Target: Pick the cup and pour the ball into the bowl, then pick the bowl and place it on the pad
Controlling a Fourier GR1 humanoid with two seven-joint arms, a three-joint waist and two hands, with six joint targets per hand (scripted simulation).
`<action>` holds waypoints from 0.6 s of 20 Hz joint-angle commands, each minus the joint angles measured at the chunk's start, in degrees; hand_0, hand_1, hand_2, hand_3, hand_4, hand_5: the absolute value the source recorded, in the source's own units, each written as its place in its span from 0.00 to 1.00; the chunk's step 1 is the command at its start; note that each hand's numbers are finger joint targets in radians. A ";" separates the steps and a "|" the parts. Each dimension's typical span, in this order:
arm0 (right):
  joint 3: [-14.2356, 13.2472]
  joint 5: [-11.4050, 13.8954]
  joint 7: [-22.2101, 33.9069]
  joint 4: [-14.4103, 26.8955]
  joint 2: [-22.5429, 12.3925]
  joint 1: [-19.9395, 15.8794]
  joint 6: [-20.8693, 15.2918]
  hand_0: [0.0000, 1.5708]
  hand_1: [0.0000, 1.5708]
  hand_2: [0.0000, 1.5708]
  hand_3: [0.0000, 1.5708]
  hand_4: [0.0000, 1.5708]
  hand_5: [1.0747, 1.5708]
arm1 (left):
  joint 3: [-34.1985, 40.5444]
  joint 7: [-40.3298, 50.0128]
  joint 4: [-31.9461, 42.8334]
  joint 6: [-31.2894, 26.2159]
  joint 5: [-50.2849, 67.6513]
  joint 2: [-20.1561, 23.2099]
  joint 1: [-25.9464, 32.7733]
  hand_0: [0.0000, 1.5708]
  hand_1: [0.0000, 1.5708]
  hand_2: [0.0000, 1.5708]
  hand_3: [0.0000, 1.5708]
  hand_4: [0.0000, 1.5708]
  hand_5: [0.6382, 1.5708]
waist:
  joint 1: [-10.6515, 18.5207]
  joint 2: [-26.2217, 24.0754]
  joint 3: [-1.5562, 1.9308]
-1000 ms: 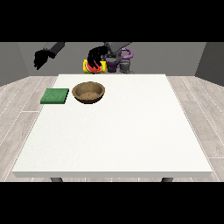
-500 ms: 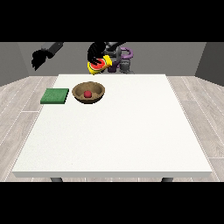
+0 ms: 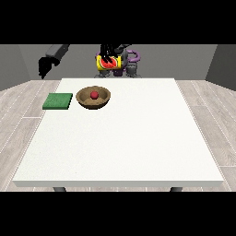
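Ball (image 3: 94, 95) is in the bowl (image 3: 93, 97), so I'd call the pour done. Bowl sits on the counter (image 3: 124, 138) near the far edge, left of centre, upright. Green pad (image 3: 58, 101) lies just beside it toward the counter's left edge, near but not touching as far as I can see.

Robot hand at the view's right (image 3: 109, 57) is up behind the far edge, wrapped around the cup (image 3: 109, 63). Cup is yellow with red showing, tipped on its side, held above the counter and a bit behind the bowl.

Robot hand at the view's left (image 3: 44, 67) hangs off the far left corner, above the floor, holding nothing. Can't tell how its fingers lie.

Step in hand, my read: tail end of the pour, cup not yet put down. Next needs the cup righted and set on the counter clear of the bowl, or simply kept out of the way. Then one robot hand comes to the bowl rim, lifts it level so the ball stays in, and shifts it sideways onto the pad.
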 commanded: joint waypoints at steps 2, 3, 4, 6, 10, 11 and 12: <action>-1.19 -0.52 0.04 0.23 -0.56 0.54 -1.42 0.00 0.00 0.14 0.16 0.48 0.97 | 12.65 5.55 -6.66 10.37 10.81 -0.39 6.15 0.00 0.00 1.00 1.00 0.53 1.00 | 3.60 1.75 -0.11; -0.89 -0.84 0.08 -0.86 0.27 0.37 -1.13 0.00 0.00 0.14 0.16 0.48 0.97 | 14.90 5.00 -7.15 12.11 13.40 -0.40 7.50 0.10 0.10 1.00 1.00 0.56 1.00 | 2.07 1.31 -0.13; -0.30 -0.48 1.58 -0.99 1.26 -0.60 -2.54 0.00 0.00 0.14 0.16 0.48 0.97 | 14.79 4.94 -8.83 14.85 14.86 -0.40 9.63 0.31 0.31 1.00 1.00 0.60 1.00 | 2.04 1.35 -0.12; 0.70 -0.38 2.22 -2.39 2.34 -3.68 -2.60 0.00 0.00 0.11 0.19 0.48 0.97 | 16.92 3.61 -11.56 20.02 19.95 -0.41 11.19 0.71 0.71 1.00 1.00 0.66 1.00 | 0.43 4.96 -0.14; 1.83 -0.51 4.76 -1.74 6.92 -5.40 -5.32 0.00 0.00 0.00 0.00 0.46 0.99 | 20.94 2.19 -20.74 28.51 34.54 -0.41 14.90 0.87 0.87 1.00 1.00 0.63 0.96 | -0.92 6.93 -0.28; 0.85 -0.53 5.98 -0.54 5.94 -5.69 -7.23 0.00 0.00 0.00 0.00 0.47 1.00 | 19.50 0.04 -24.14 28.94 37.89 -0.41 17.73 0.86 0.86 1.00 1.00 0.61 0.96 | 2.02 5.85 -0.21; 2.48 -0.27 8.41 -1.21 8.46 -6.40 -7.72 0.00 0.00 0.00 0.00 0.46 1.00 | 21.94 -0.95 -23.91 30.01 40.57 -0.41 17.34 0.84 0.84 1.00 1.00 0.60 0.98 | 0.59 6.49 -0.25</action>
